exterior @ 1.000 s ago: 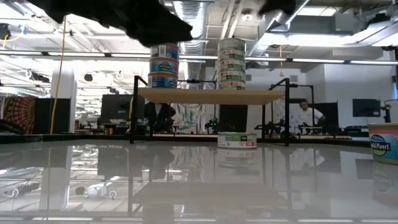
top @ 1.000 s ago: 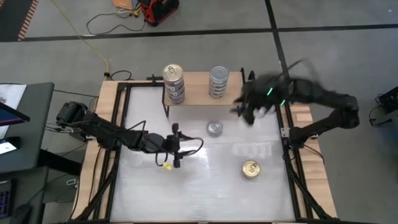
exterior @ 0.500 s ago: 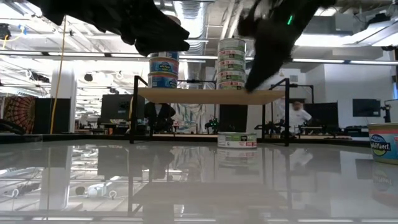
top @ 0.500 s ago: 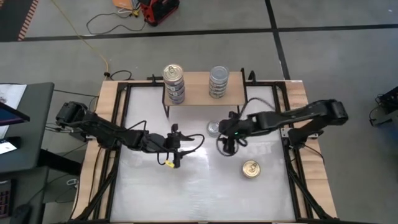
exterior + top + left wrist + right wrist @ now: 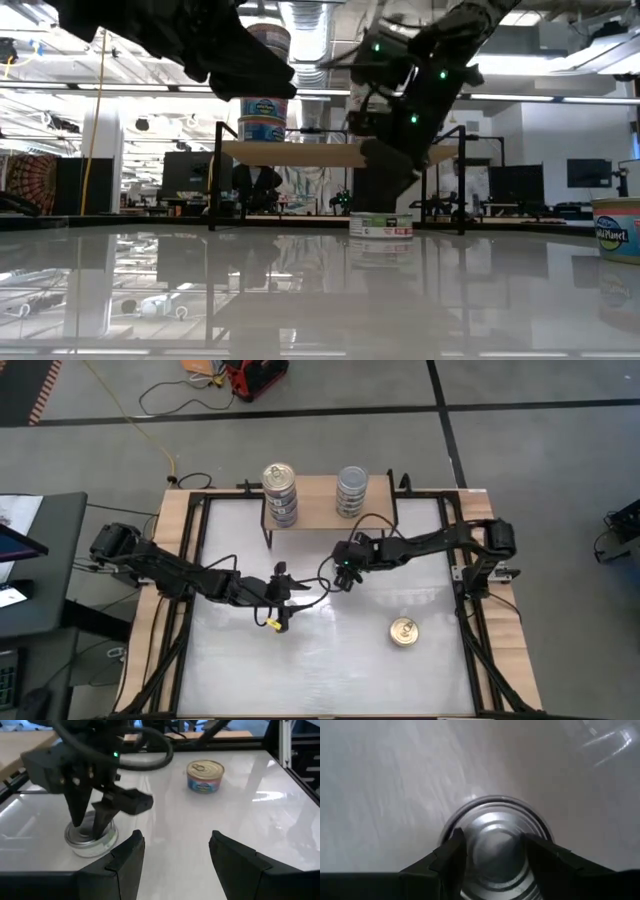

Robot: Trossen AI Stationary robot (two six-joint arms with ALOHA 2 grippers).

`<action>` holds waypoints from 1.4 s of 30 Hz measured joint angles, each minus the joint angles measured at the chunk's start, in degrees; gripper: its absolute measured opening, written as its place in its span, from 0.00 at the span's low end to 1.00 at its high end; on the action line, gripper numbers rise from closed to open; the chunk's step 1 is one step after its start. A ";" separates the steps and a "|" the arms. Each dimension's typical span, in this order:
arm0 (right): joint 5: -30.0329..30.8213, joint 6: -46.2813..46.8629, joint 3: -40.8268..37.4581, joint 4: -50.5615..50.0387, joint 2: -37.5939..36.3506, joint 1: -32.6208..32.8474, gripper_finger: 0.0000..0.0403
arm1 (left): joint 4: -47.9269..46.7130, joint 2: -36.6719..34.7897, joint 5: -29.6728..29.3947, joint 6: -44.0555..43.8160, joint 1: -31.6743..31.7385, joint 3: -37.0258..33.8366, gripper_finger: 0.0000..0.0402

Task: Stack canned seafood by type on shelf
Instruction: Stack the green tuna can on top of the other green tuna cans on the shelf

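Your right end effector (image 5: 345,572) is hanging right over the loose silver-topped can (image 5: 91,836) on the desk (image 5: 330,650), just in front of the shelf (image 5: 318,510). Its fingers (image 5: 451,851) are spread narrower than the can, with both tips over the lid, not pinching anything yet. I'd centre on the can and open wider first, drop until the pads are down on the side wall below the rim, then squeeze, since a grip on the lid edge will probably slip. It looks like it belongs on the silver stack (image 5: 351,490), so lift clear of that pile before moving across. The left end effector (image 5: 281,600) is parked mid-desk, spread and empty. The gold-topped can (image 5: 404,631) sits well apart, nearer the front.
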 joint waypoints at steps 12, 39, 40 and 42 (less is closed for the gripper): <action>-8.97 1.36 0.18 0.00 1.03 8.59 0.58 | -0.59 0.00 -0.13 0.34 -0.14 0.00 0.53; -5.63 3.68 -0.34 -25.58 -8.10 19.69 0.58 | 6.23 22.55 6.06 -7.70 3.63 6.37 0.53; -5.65 2.91 -0.34 -25.18 -7.18 19.62 0.58 | 5.27 23.39 6.56 -7.27 4.08 7.35 0.53; -5.55 2.01 -0.39 -24.62 -5.21 19.23 0.58 | 4.41 24.90 7.77 -5.86 4.84 9.19 0.53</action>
